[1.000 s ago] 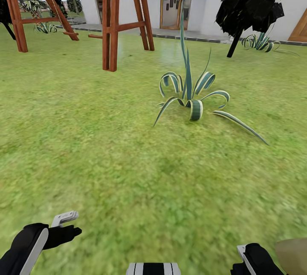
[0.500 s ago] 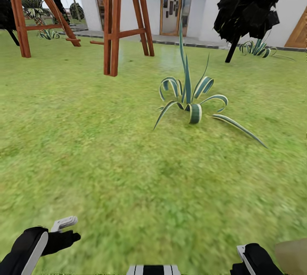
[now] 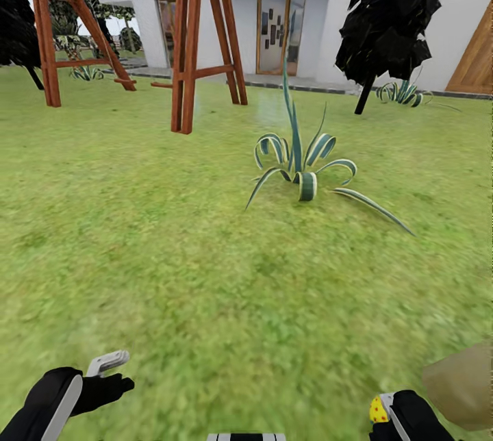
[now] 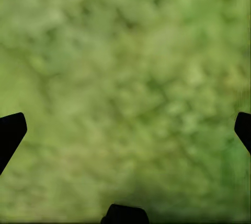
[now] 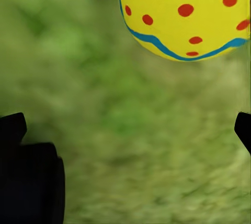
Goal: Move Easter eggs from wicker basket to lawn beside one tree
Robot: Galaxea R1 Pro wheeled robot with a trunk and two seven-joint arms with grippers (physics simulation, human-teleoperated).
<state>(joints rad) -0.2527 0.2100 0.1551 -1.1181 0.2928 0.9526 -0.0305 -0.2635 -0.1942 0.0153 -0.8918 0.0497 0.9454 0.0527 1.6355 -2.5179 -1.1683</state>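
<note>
Over lawn (image 5: 130, 145), Easter egg (image 5: 185, 12) sits beside right gripper (image 3: 394, 413).

No readable text, labels, brands, numbers or signs. Dark panels beside house door (image 3: 277, 30) too small and blurred to read.

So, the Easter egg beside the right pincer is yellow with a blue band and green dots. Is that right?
Not quite. The dots on the Easter egg are red, not green. The rest holds: it is yellow with a blue band and sits beside the right pincer. The right wrist view shows it plainly.
</note>
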